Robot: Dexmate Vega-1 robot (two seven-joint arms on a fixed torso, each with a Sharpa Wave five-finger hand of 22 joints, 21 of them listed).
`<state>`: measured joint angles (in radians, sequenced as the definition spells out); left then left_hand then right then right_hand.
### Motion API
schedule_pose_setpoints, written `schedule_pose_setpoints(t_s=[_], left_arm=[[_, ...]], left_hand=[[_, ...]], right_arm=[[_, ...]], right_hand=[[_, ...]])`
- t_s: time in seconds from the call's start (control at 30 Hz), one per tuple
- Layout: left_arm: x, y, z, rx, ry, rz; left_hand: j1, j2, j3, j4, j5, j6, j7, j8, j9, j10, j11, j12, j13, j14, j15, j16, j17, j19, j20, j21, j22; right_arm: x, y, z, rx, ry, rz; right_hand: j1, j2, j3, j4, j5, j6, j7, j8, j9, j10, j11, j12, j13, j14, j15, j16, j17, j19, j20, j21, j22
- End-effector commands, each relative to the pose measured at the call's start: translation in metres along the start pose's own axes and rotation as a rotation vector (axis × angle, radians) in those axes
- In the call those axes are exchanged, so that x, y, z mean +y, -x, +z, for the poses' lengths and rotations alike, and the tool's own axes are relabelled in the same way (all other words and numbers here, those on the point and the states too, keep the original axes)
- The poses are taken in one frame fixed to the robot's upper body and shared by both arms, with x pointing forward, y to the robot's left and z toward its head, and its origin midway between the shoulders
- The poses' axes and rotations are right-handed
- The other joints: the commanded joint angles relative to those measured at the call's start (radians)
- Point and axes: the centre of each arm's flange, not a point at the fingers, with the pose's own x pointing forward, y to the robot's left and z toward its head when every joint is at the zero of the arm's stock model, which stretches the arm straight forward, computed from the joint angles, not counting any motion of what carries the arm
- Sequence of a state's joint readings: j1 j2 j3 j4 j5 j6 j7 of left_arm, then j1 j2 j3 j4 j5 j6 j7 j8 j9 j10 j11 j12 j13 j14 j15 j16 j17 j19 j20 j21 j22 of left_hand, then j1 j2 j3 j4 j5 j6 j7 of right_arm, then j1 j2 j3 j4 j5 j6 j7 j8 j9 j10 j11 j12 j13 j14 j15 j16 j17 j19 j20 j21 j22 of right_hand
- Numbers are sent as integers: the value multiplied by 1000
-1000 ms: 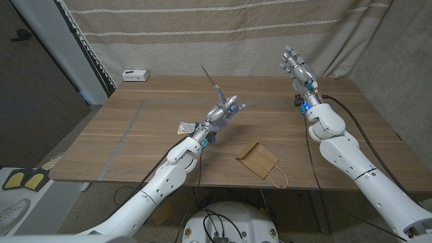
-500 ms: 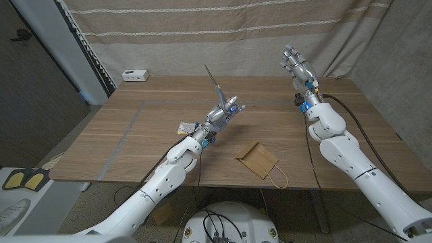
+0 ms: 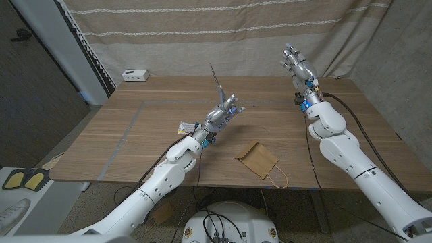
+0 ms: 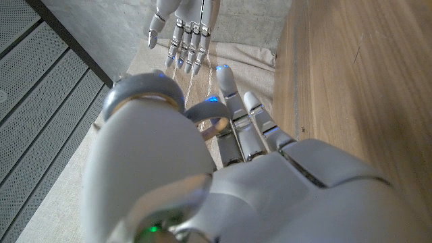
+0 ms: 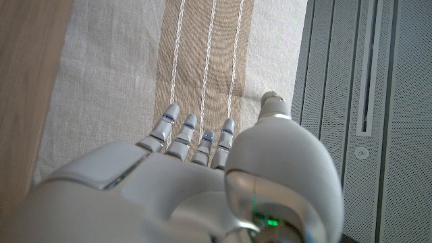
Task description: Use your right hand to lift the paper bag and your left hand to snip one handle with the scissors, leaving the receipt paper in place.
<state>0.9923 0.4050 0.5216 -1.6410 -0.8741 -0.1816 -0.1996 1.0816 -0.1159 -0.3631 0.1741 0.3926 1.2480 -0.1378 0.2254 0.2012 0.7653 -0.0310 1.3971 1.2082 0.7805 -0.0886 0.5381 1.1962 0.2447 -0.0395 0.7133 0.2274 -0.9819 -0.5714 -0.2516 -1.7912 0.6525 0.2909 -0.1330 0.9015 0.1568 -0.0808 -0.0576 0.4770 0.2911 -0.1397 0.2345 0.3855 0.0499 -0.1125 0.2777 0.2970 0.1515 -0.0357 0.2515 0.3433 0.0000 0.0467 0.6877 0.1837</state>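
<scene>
The brown paper bag (image 3: 257,158) lies flat near the table's front edge, its looped handle (image 3: 277,178) hanging toward that edge. My left hand (image 3: 223,112) is raised over the middle of the table and holds the scissors (image 3: 215,79), their thin blades pointing up and away. In the left wrist view the scissors' grey handle loop (image 4: 205,111) sits among my fingers (image 4: 237,108). My right hand (image 3: 296,66) is held high over the far right of the table, fingers spread and holding nothing; it also appears as the right hand (image 4: 185,27) in the left wrist view. Both hands are well away from the bag.
A small white box (image 3: 135,74) sits at the table's back left corner. Pale tape lines (image 3: 125,131) run across the left part of the wooden table (image 3: 162,128). A striped curtain (image 3: 223,34) hangs behind. Yellow pedals (image 3: 27,179) lie on the floor at left.
The scissors' tips have swung slightly to the right as my left hand turned a little. My right hand and the bag have stayed where they were.
</scene>
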Motion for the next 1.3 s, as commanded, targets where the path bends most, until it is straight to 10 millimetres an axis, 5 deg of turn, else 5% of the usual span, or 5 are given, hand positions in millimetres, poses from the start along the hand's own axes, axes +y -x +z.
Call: schedule_pose_setpoints(t_s=[0.03,0.3,0.57,0.9,1.3], left_arm=[[9,1,4,3,-75,25],[20,-1,11,1,-144,35],[28,-4,16,13,-207,32],[20,1,38,18,-278,-28],[19,3,41,63,-337,-39]], left_hand=[[-105,-56,-4,2,-10,-4,30,-13,-6,191,-182,23,3,21,-126,11,-4,10,-33,-9,0],[-263,-83,-7,-9,-41,-45,54,-37,-9,150,-182,-12,-41,13,-124,-6,-31,5,-16,-27,-5],[-357,-89,-7,-26,-66,-91,80,-40,-7,122,-181,-42,-65,1,-122,-19,-48,-1,3,-44,-8],[-507,-91,-7,-42,-102,-227,143,-48,-4,34,-172,-120,-129,-32,-119,-45,-79,-8,46,-67,-6],[-571,-86,-2,-73,-116,-307,153,-47,-1,-20,-154,-178,-194,-71,-101,-77,-121,-26,66,-94,-8]], right_arm=[[2,-1,1,-6,3,7],[2,0,1,-6,-4,5],[0,0,0,-6,-13,5],[-3,1,-1,-11,-25,2],[-8,1,-3,-16,-31,5]], right_hand=[[-9,0,-4,-3,5,3,-5,6,0,-5,-5,7,3,0,-70,6,0,-5,9,-1,4],[-10,0,-4,-3,5,4,-5,6,0,-6,-6,7,2,1,-70,6,-1,-5,9,-3,4],[-10,1,-4,-3,5,5,-4,7,0,-7,-5,7,2,0,-69,6,-1,-4,9,-5,4],[-10,1,-3,-3,5,4,-3,7,0,-7,-4,7,1,0,-67,6,-2,-4,11,-7,4],[-11,0,-3,-4,5,2,-5,6,0,-8,-5,7,1,-1,-65,7,-3,-7,12,-11,4]])
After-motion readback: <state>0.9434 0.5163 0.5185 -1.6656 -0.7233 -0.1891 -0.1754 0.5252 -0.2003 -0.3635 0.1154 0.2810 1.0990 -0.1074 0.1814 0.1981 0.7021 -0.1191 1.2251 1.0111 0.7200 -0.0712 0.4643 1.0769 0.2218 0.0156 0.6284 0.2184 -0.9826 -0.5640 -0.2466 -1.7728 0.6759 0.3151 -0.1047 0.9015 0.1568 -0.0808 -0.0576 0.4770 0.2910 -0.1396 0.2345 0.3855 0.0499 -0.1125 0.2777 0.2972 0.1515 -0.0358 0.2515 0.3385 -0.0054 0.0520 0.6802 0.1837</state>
